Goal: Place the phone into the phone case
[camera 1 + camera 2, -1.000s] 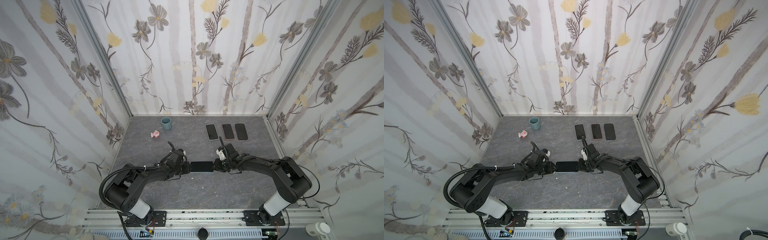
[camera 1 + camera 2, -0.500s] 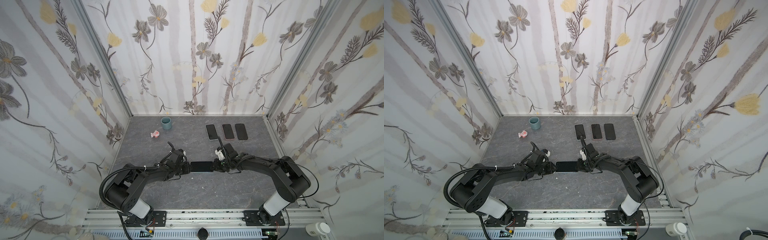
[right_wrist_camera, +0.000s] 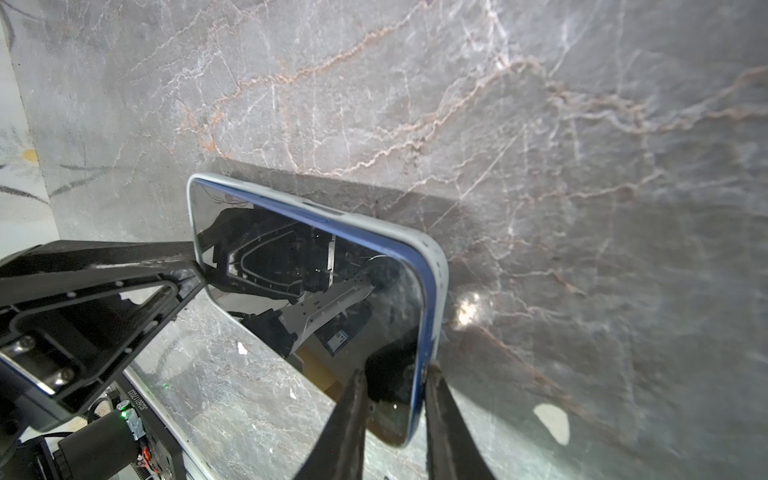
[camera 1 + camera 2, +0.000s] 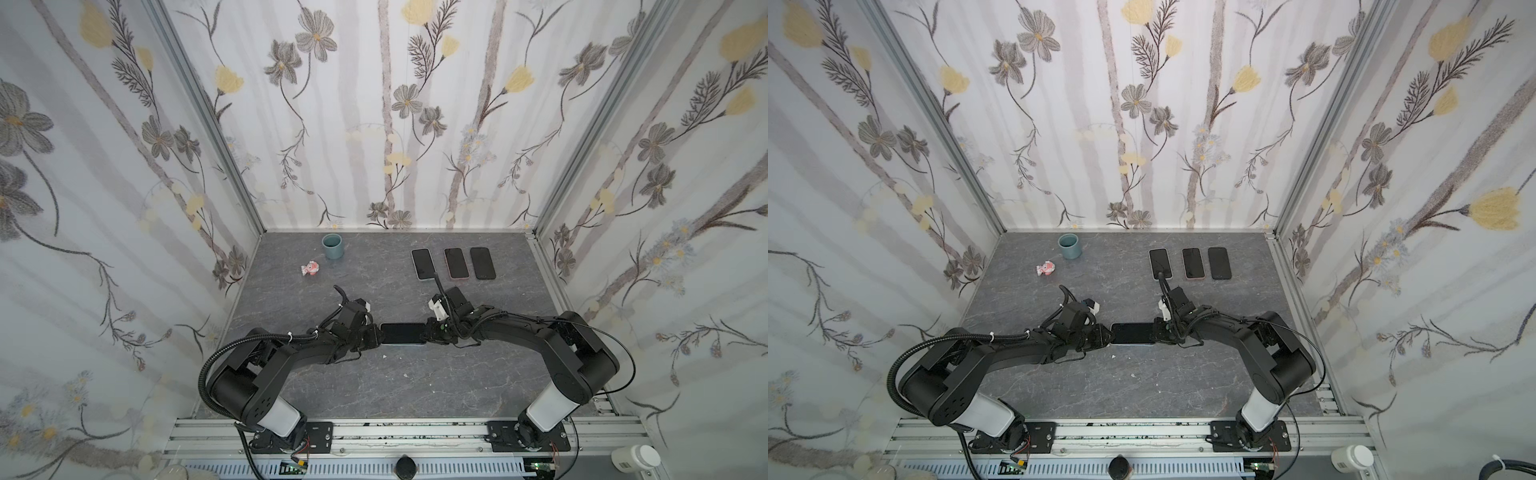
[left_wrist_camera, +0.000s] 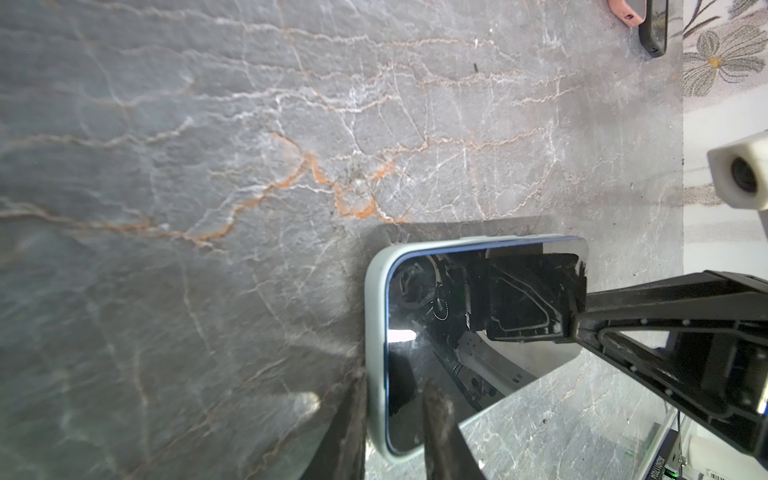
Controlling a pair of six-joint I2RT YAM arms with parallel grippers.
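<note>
Phone (image 4: 402, 333) sits in pale phone case (image 5: 373, 324), blue edge showing. Left gripper (image 4: 375, 335), nearly closed, pinches the phone's one end; right gripper (image 4: 429, 332) likewise pinches the opposite end.

The worktop (image 4: 374, 382) was grey with white and rust veins, the phone (image 5: 424, 316) black-screened and blue-edged, its phone case (image 5: 374, 332) pale grey, the mug (image 4: 332, 247) teal, and the walls (image 4: 374, 124) white with grey and yellow flowers.
</note>
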